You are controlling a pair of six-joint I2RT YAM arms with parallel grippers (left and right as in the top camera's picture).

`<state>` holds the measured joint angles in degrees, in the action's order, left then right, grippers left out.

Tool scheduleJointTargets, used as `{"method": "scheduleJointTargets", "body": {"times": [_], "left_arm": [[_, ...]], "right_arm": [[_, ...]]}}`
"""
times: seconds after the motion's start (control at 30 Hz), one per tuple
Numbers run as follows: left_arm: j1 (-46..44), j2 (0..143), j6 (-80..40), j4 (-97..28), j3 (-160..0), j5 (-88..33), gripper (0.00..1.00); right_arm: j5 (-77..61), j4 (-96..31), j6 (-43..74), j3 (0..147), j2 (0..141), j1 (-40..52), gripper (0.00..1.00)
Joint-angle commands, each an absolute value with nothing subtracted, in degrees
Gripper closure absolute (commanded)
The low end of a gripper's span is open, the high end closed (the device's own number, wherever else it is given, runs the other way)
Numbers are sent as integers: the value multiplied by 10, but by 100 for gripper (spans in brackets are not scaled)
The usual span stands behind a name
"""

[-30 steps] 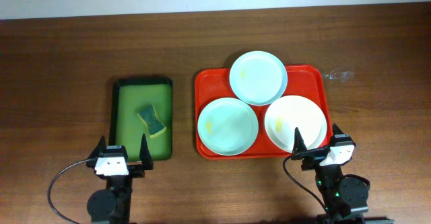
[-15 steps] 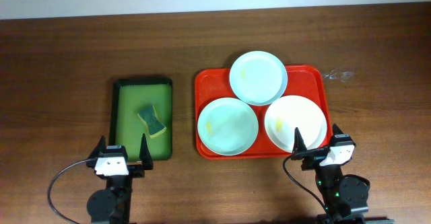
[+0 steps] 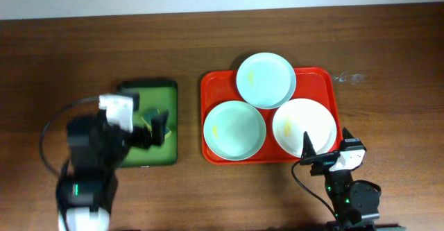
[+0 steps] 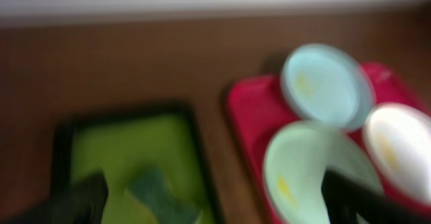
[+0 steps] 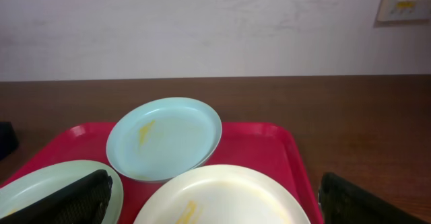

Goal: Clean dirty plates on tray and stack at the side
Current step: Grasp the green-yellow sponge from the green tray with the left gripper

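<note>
Three plates lie on the red tray [image 3: 208, 85]: a mint plate [image 3: 266, 80] at the back, a mint plate [image 3: 234, 130] front left, and a cream plate [image 3: 304, 125] front right, each with a yellowish smear. My left gripper [image 3: 149, 125] is open and empty, hovering over the dark green tray [image 3: 146, 85]. My right gripper [image 3: 326, 149] is open and empty at the red tray's front right edge, just short of the cream plate [image 5: 229, 197]. The right wrist view also shows the back mint plate [image 5: 165, 136] and the red tray [image 5: 269, 143].
A green and yellow sponge [image 4: 158, 194] lies in the dark green tray [image 4: 135, 150], below my open left gripper [image 4: 215, 204]; this view is blurred. A small clear scrap [image 3: 350, 77] lies on the wooden table to the right of the red tray.
My left arm has risen and swung forward from the table's front edge to above the green tray and sponge. The right arm and the plates have not moved.
</note>
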<state>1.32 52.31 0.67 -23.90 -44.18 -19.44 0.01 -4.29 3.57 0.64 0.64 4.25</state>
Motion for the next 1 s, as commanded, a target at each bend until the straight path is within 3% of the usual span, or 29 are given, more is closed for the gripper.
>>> {"method": "scheduleJointTargets", "body": {"times": [0.0, 0.03, 0.1, 0.17, 0.37, 0.6, 0.63, 0.67, 0.7, 0.73, 0.8, 0.87, 0.93, 0.97], "left_arm": [[15, 715, -28, -375, -577, -153, 1], [16, 773, -39, -378, -582, -144, 1], [15, 836, -195, -382, -582, -36, 1], [15, 898, -282, -378, -582, -40, 1], [3, 989, -293, -339, -582, -62, 1], [-42, 1007, -339, -339, -582, 12, 1], [-42, 1007, -338, -339, -582, 13, 4], [-41, 1007, -338, -339, -582, 13, 27], [-44, 1007, -338, -339, -582, 13, 57], [-44, 1007, -338, -340, -582, 13, 70], [-45, 1007, -338, -341, -582, 13, 79], [-45, 1007, -338, -341, -582, 13, 82], [-45, 1007, -338, -341, -582, 13, 41], [-45, 1007, -338, -341, -582, 13, 1]], "right_arm": [[5, -46, 34, 3, 3, 40, 2], [5, -46, 34, 3, 3, 40, 1], [5, -46, 34, 3, 3, 40, 1], [5, -46, 34, 3, 3, 40, 1], [5, -46, 34, 3, 3, 40, 2], [5, -46, 34, 3, 3, 40, 2], [5, -46, 34, 3, 3, 40, 1], [5, -46, 34, 3, 3, 40, 2], [5, -46, 34, 3, 3, 40, 2], [5, -46, 34, 3, 3, 40, 1], [5, -46, 34, 3, 3, 40, 2], [5, -46, 34, 3, 3, 40, 2], [5, -46, 34, 3, 3, 40, 2], [5, -46, 34, 3, 3, 40, 1]]}}
